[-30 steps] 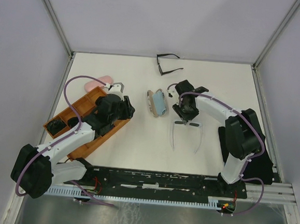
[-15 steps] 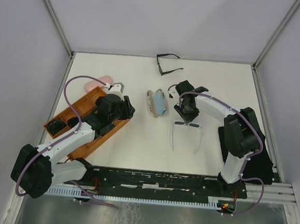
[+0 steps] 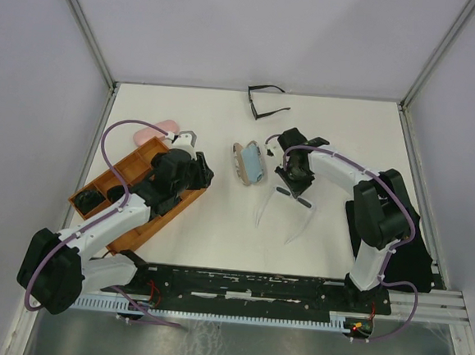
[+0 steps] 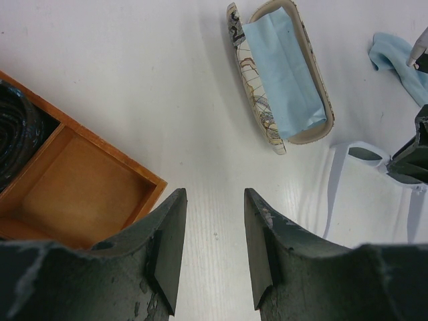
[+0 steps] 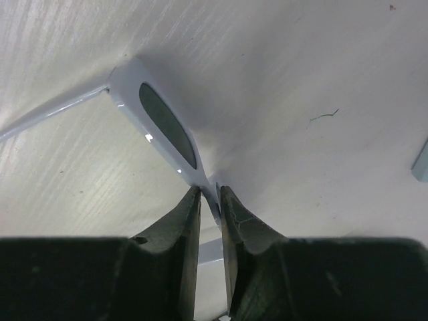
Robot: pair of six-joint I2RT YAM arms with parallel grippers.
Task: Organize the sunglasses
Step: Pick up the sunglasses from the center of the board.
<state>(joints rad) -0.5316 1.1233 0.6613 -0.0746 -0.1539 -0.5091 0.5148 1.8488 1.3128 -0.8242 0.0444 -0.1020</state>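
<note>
Plainly two sunglasses (image 5: pixel 167 124) (image 3: pixel 266 87), two cases (image 4: pixel 251 73) (image 3: pixel 166 127)

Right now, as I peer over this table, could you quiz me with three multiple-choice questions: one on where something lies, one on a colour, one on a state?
1. Where do the black-framed glasses lie on the table? A: near edge. B: far edge. C: dead centre.
2. What colour is the frame of the sunglasses pinched at the bridge by the right fingers? A: white. B: red. C: green.
3. The patterned case is: A: closed. B: open. C: standing on end.

Answers: 1 B, they sit at the top of the overhead view. 2 A, the white frame fills the right wrist view. 3 B, the blue cloth inside is exposed.
</note>
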